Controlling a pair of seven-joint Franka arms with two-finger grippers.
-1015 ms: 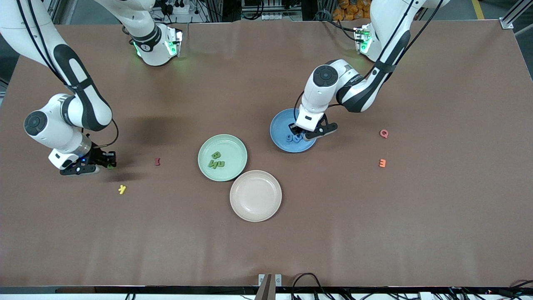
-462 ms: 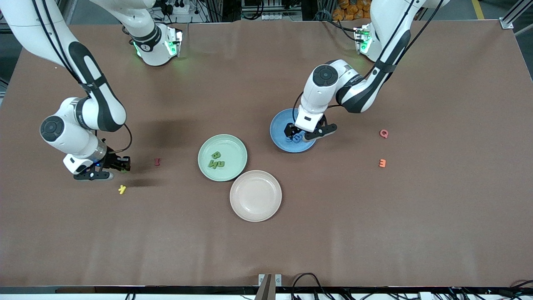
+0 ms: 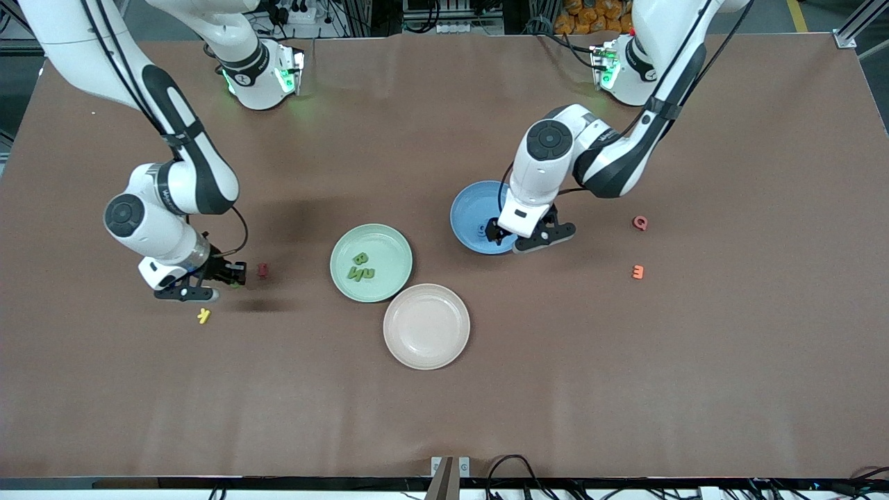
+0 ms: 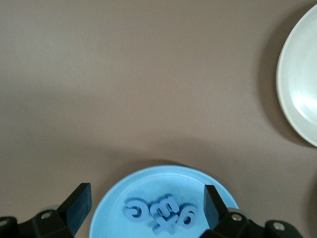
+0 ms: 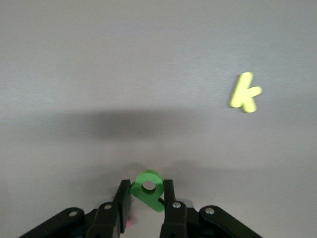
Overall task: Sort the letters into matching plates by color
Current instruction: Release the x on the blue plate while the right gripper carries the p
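Letters sit in three groups, and the one that matters now is the green letter (image 5: pixel 147 189) pinched between the closed fingers of the right gripper (image 3: pixel 233 276), over bare table toward the right arm's end. Nearest the front camera lies the empty beige plate (image 3: pixel 426 326), then the yellow letter (image 3: pixel 203 316) on the table close under the right gripper, with a red letter (image 3: pixel 262 269) just beside that gripper. The green plate (image 3: pixel 371 262), touching the beige one's rim, already holds green letters (image 3: pixel 360 268). To do this carry well, I judge the right arm should hold its height so the piece clears the red letter and the plate's rim, stop over the bare part of the green plate, and let go low so the small piece does not bounce out. An orange letter (image 3: pixel 637 271) and a pink letter (image 3: pixel 640 222) wait toward the left arm's end. Farthest, the blue plate (image 3: pixel 472 208) holds blue letters (image 4: pixel 161 214); the left gripper (image 3: pixel 528 236) hangs over its rim with fingers spread wide and empty.
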